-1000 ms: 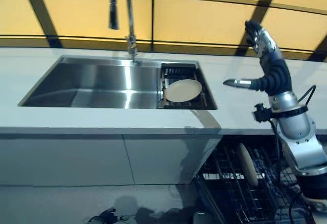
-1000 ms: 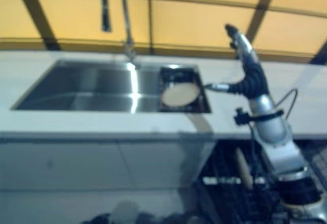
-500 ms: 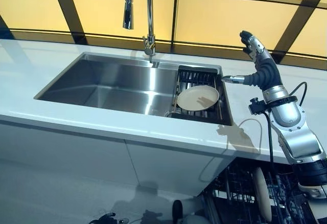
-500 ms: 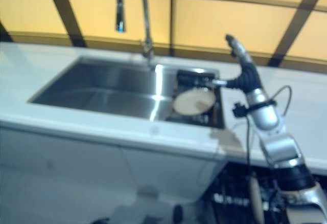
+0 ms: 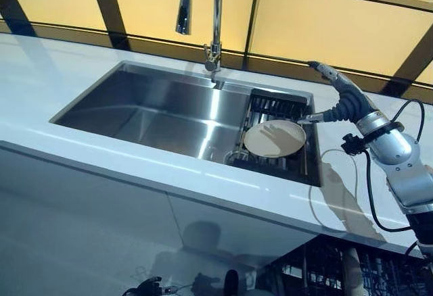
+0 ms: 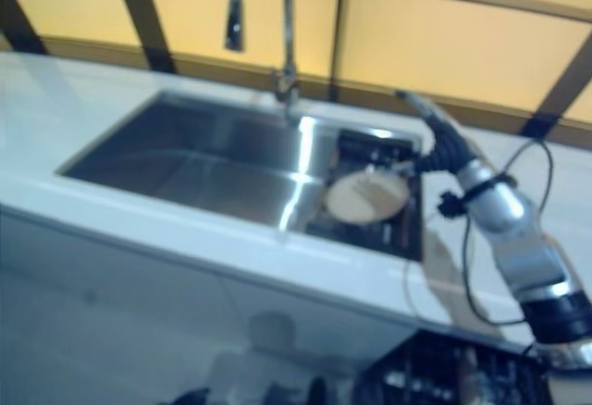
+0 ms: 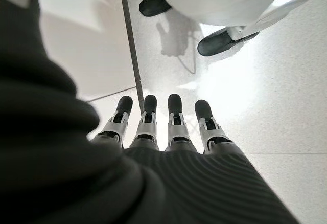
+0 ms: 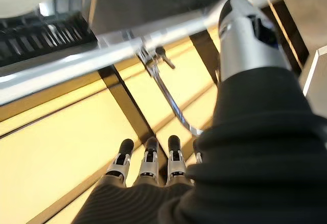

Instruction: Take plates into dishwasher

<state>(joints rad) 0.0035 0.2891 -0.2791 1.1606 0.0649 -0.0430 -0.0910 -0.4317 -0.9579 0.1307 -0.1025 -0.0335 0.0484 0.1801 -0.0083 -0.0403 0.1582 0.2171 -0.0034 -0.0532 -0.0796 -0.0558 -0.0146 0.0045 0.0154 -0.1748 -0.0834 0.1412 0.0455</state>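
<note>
Now, room: plate lies on rack at sink's right end; 
hand: my right hand hovers beside it, fingers straight, empty; 
left hand: straight-fingered, empty.

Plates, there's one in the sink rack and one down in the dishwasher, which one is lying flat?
The cream plate on the black rack in the sink lies flat, beside the right robot hand. The dishwasher plate stands on edge.

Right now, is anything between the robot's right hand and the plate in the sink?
Nothing sits between them. In the left eye view the open right hand hovers just beside the plate, which lies on the dark rack in the sink.
</note>
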